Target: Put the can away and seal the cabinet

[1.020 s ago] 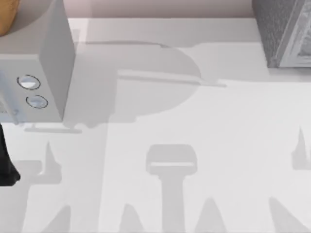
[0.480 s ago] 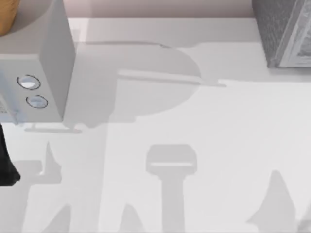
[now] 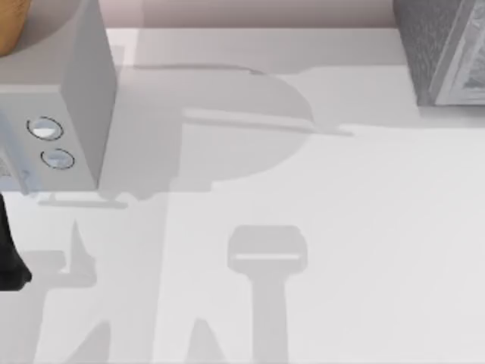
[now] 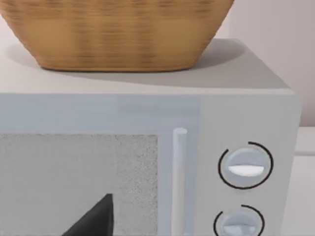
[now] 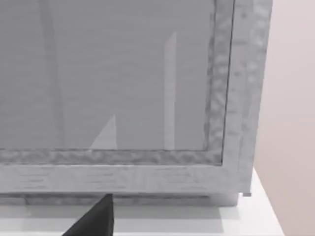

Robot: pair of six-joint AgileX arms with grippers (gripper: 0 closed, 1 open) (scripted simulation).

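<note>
Top view: white bench (image 3: 341,227), microwave (image 3: 53,114) at far left with two dials (image 3: 45,129), grey cabinet (image 3: 443,49) at far right corner. Wicker basket (image 4: 118,34) resting on the microwave's top, out of the working area. Left arm (image 3: 9,258) a dark shape at the left edge, just in front of the microwave; left wrist view facing the microwave door and its handle (image 4: 179,182), one dark fingertip (image 4: 96,219) at the frame's edge. Right wrist view facing the cabinet's closed grey front (image 5: 113,83) from close by, low near the bench, probably lined up for the door; one fingertip (image 5: 96,216) showing. Opening of either gripper: cannot tell, nor any load. Can's place, heading and long axis: cannot tell.
</note>
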